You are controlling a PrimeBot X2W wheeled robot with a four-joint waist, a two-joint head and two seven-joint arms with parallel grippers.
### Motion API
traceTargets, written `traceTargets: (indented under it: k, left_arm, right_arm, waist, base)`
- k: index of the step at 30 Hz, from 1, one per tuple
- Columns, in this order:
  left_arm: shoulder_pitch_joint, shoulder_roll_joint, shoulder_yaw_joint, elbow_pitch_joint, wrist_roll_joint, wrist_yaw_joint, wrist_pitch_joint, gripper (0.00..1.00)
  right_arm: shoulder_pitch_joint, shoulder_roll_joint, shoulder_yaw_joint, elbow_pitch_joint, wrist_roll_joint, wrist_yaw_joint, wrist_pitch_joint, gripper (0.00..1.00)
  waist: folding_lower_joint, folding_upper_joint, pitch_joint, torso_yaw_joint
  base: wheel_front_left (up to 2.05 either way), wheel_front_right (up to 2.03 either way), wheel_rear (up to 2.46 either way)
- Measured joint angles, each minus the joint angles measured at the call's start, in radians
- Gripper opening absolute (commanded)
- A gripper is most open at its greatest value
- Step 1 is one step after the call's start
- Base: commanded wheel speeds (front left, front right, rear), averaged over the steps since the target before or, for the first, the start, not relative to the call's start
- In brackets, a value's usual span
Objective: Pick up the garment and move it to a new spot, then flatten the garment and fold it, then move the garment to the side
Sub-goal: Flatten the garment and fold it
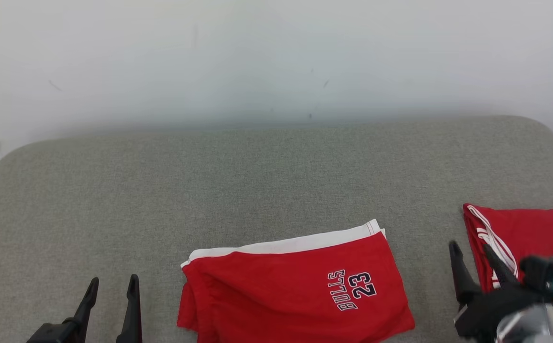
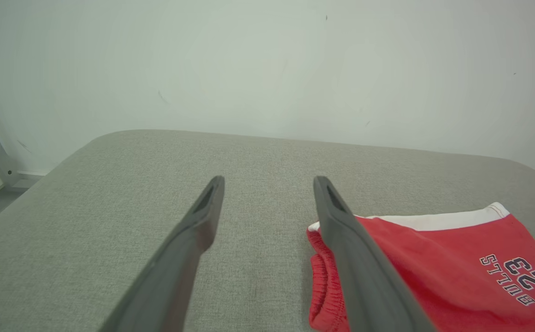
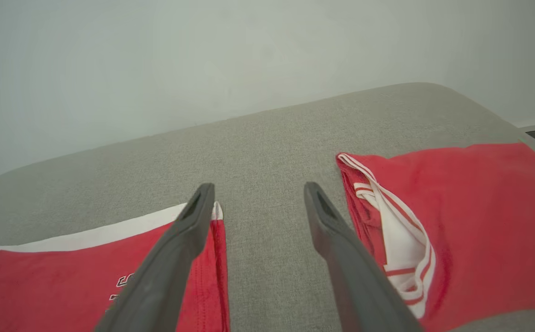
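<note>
1. looking down from the head camera, we see a grey padded surface that runs up to a white wall at 12 o'clock.
2. the red shorts lie folded flat on that surface at 6 o'clock of the head view. a white band runs along their 12 o'clock edge, and dark "bulls 23" lettering sits towards their 3 o'clock side, sideways to us.
3. our left gripper shows at 7 o'clock, its two dark fingers spread apart and grasping nothing. it stands just beside the gathered 9 o'clock edge of the shorts.
4. in the left wrist view one finger crosses in front of that gathered edge, and we cannot tell whether it touches the cloth.
5. our right gripper shows at 4 o'clock of the head view, released as well, with nothing between its fingers. its tips stand over the bare grey strip at the 3 o'clock side of the shorts.
6. a second red garment lies at 4 o'clock, apart from the shorts, with white stripes along its 9 o'clock edge. it runs off the picture's edge.
7. in the right wrist view we see the shorts at 7 o'clock, the second garment at 3 o'clock, and bare grey surface between the two fingers.
</note>
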Motion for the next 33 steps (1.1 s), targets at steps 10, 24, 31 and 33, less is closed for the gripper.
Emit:
traceTargets:
  k: [10,24,31,33]
  left_arm:
    - [-0.042,-0.015,-0.041,-0.006,0.015,-0.001,0.022,1.00]
    - [-0.058,-0.015,-0.049,0.016,0.016,-0.002,0.031,1.00]
    - [-0.078,-0.017,-0.059,0.027,0.016,-0.011,0.033,1.00]
    - [-0.078,-0.017,-0.057,0.031,0.016,-0.011,0.033,1.00]
  right_arm:
    - [-0.179,-0.014,0.052,0.141,-0.013,-0.040,0.287,1.00]
    - [-0.273,0.026,0.101,0.288,-0.017,-0.046,0.489,1.00]
    - [-0.274,0.024,0.090,0.330,-0.017,-0.054,0.545,0.95]
    - [-0.281,0.028,0.091,0.340,-0.017,-0.054,0.549,0.99]
  waist:
    - [0.0000,0.0000,0.032,0.022]
    - [0.0001,0.0000,0.056,0.067]
    - [0.0000,0.0001,0.060,0.086]
    - [0.0000,0.0001,0.060,0.091]
  base:
    - [0.00,0.00,0.00]
    - [0.00,0.00,0.00]
    - [0.00,0.00,0.00]
    - [0.00,0.00,0.00]
